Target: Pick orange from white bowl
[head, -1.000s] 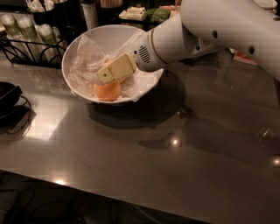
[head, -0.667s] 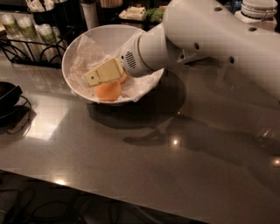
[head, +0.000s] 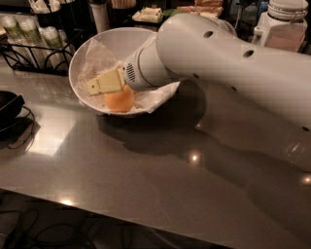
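Observation:
The orange point(head: 120, 100) lies in the near part of the white bowl point(head: 80, 54), on crumpled white paper point(head: 98, 54). The bowl stands at the back left of the grey table. My gripper point(head: 98, 85), pale yellow, reaches into the bowl from the right. It sits just above and to the left of the orange, touching or nearly touching its top. My thick white arm point(head: 228, 63) covers the bowl's right side.
A small black dish point(head: 7, 105) with a cable sits at the left edge. A black wire rack with bottles point(head: 28, 37) stands to the left of the bowl. Cups and food containers point(head: 148, 13) line the back, and a lidded jar point(head: 286, 26) stands at the back right. The table's front edge runs along the bottom.
My arm has swung further left over the bowl. The gripper has moved left and slightly down, across the top of the orange. The orange has stayed in place.

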